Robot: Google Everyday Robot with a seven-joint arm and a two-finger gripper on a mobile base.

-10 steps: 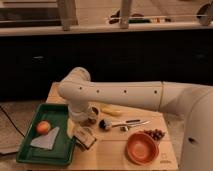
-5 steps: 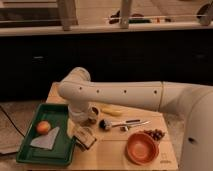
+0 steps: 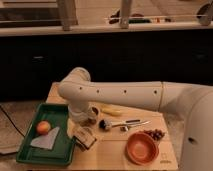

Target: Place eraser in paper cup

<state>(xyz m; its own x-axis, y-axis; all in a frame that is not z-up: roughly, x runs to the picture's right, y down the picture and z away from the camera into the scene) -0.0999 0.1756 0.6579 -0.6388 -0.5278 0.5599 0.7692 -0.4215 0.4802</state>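
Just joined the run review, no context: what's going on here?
A robot arm reaches across the wooden table, its gripper well above it by the right edge of the green tray. The job is to put an eraser into the paper cup, which stands just behind the gripper, beside a banana. I can't make out the eraser, so whether it is held is unclear. The orange bowl sits to the right, apart from the arm.

Grn tray point(image 3: 61, 128), orange bowl point(image 3: 141, 148), white arm point(image 3: 120, 95) – jaws under it nr tray, white paper cup point(image 3: 93, 111)
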